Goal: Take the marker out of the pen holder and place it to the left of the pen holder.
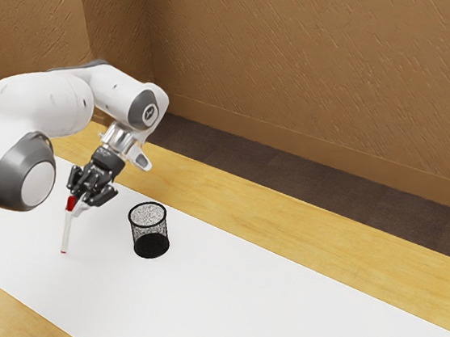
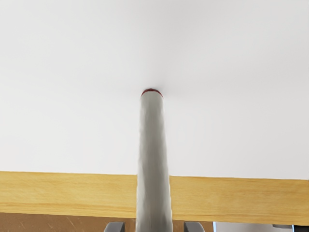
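Reaching in from the exterior view's left, we held our white jointed arm (image 1: pixel 41 103) bent, its black two-finger end effector (image 1: pixel 82 203) tilted downward, grasping the slim pale marker with a red cap (image 1: pixel 66 233). The black wire-mesh pen holder (image 1: pixel 151 229) stood apart toward the exterior view's right, on the white mat (image 1: pixel 233 308) covering the wooden worktop (image 1: pixel 347 235). Our marker's long axis ran nearly upright, cap uppermost.
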Tool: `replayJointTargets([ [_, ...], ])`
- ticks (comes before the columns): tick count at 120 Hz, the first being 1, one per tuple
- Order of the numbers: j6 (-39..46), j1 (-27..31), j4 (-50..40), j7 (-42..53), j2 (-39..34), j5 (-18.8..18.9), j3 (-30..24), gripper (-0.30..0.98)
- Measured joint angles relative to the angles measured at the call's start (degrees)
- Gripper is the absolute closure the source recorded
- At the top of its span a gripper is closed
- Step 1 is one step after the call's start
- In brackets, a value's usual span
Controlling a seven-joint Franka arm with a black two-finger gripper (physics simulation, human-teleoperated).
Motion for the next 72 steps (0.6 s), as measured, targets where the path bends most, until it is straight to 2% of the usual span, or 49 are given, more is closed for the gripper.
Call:
replayJointTargets([
  [12,0.01,-0.03,0.00,-0.18,0.07,-0.19,0.01,0.41],
  [22,0.02,0.00,0.00,-0.31,0.08,-0.27,0.01,0.28],
  [49,0.00,0.07,0.46,-0.10,-2.41,-0.52,0.26,0.10],
  [55,0.07,0.10,-0.34,0.07,-6.95,-1.09,-0.43,0.08],
  [66,4.67,0.09,-12.83,0.47,-25.44,-2.44,-2.51,0.05],
  [72,7.69,0.15,-16.96,0.68,-32.39,-3.30,-3.36,0.04],
])
